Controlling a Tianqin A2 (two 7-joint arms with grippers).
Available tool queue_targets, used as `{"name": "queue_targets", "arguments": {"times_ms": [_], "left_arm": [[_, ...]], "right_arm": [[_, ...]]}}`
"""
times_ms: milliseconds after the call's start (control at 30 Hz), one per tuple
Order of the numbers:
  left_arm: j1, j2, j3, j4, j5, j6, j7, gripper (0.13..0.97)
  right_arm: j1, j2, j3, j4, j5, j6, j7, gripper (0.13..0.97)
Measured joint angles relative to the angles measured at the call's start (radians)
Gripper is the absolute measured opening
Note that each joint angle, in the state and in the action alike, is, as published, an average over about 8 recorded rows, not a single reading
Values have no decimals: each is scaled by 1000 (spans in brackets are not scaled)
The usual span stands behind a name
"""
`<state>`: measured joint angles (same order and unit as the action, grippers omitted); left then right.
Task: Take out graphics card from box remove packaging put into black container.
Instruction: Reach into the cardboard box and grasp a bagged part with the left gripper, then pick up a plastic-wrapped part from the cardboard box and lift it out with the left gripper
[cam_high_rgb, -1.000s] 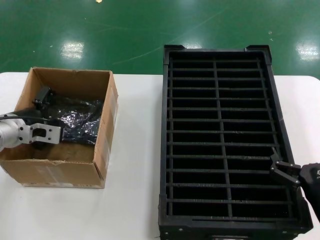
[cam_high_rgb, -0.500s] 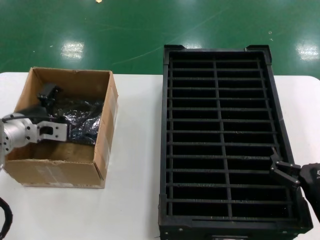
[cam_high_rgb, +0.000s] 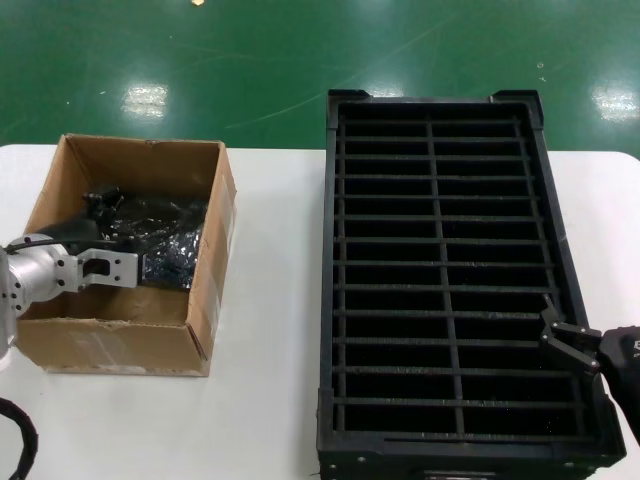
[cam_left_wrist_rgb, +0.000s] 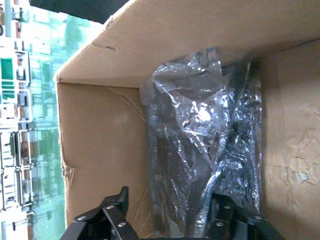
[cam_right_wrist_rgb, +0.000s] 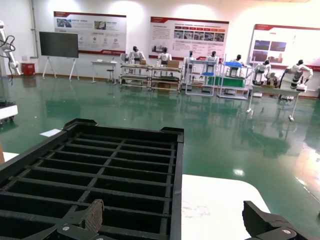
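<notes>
**Reaching into the box for a wrapped bundle**

Reaching down into the box (cam_high_rgb: 190, 290) with the left end effector (cam_high_rgb: 100, 205), fingers spread to either side of the packaging (cam_left_wrist_rgb: 200, 150), one finger (cam_left_wrist_rgb: 117, 212) out toward the cardboard wall and the other low against the plastic. No firm pinch to be seen; jaws apart around the bag rather than pressed together on it.

Sitting on the left side of the white tabletop (cam_high_rgb: 270, 400), open at the top, with the long sides running away from the robot. Holding only glossy, wrinkled plastic, translucent grey on top and darker underneath, heaped toward the wall nearest the black container (cam_high_rgb: 450, 270). Long axis of the bundle roughly across the width of the box in the head view, one crumpled end lifted toward the far cardboard wall in the left wrist view. Graphics card itself not distinguishable through the wrap, so its heading cannot be told.

Standing just to the right of the box, apart from it, with its long axis also running away from the robot, ribs dividing it into two columns of narrow slots. Slots dark throughout.

Hovering at the near right corner of the black container, the right end effector (cam_high_rgb: 570, 345), fingers spread wide and gripping nothing, one fingertip (cam_right_wrist_rgb: 94, 214) above the slots and the other beyond the rim.
</notes>
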<state>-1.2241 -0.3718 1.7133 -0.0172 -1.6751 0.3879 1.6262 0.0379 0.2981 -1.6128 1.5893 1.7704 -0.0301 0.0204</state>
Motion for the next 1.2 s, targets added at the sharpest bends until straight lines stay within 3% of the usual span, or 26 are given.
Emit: {"name": "queue_targets", "arguments": {"times_ms": [233, 533, 867, 1200], "left_arm": [[14, 2, -21, 0, -20, 8, 11, 466], [41, 2, -23, 1, -21, 25, -9, 291], [59, -6, -23, 2, -20, 34, -34, 182], [47, -17, -81, -3, -76, 56, 25, 141]], "right_arm": [[0, 0, 0, 0, 0, 0, 0, 966], [0, 0, 0, 0, 0, 0, 0, 966], [0, 0, 0, 0, 0, 0, 0, 966], [0, 0, 0, 0, 0, 0, 0, 966]]}}
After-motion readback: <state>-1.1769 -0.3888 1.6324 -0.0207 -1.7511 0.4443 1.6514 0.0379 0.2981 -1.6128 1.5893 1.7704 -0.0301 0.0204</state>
